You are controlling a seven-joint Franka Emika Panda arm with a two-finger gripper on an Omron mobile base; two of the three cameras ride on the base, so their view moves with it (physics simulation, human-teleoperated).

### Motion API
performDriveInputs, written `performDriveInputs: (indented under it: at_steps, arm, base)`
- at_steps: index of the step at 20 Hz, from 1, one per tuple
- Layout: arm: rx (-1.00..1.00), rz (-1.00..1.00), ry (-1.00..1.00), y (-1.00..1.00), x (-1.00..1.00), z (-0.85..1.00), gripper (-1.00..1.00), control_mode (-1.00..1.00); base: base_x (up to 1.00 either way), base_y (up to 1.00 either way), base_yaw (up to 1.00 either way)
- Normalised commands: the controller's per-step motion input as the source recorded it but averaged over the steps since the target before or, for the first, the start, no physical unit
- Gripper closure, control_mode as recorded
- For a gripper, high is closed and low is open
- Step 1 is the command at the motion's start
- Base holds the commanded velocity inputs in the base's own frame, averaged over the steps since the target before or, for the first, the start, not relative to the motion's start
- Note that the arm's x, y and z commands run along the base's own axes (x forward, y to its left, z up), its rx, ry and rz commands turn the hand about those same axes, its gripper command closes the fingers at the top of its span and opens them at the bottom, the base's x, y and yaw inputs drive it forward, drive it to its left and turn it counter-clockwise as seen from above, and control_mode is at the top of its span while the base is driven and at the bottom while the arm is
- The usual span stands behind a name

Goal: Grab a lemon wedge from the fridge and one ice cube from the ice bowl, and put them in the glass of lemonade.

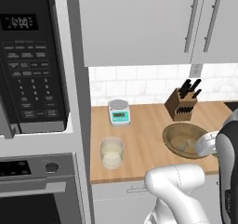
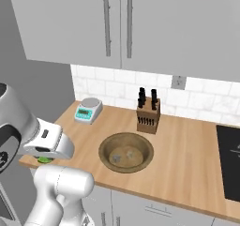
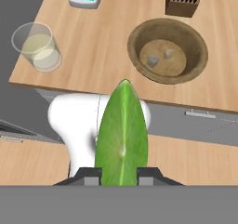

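In the hand view we saw the lemon wedge standing between the two dark finger tips at the bottom centre of the frame, its long axis running straight up the picture and its pointed end reaching toward the middle. The gripper had closed its jaws narrowly on the wedge's lower end, one tip against each flank. In the right base view a sliver of green showed under the hand at the left edge, which fitted that hold.

The relation we cared about was where the glass of lemonade lay from the held wedge: it sat in the upper left of the hand view, well apart from the wedge's tip and off to the left of its axis, near the front corner of the counter. The ice bowl sat in the upper right, nearer the axis, with two small pale cubes on its floor. In the left base view the glass stood left of the bowl, at lower centre.

We judged the hand would need to travel up and leftward in its own frame to bring the wedge over the glass rim.
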Motion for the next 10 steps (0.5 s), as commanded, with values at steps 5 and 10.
performDriveInputs:
  at_steps: [5, 10]
  arm:
    - [0.0, 0.0, 0.0, 0.0, 0.0, 0.0, 1.0, 1.0]
    - [0.03, 0.15, 0.01, 0.22, 0.75, -0.25, 1.0, -1.0]
  base:
    - [0.02, 0.0, 0.0]
    - [0.0, 0.0, 0.0]
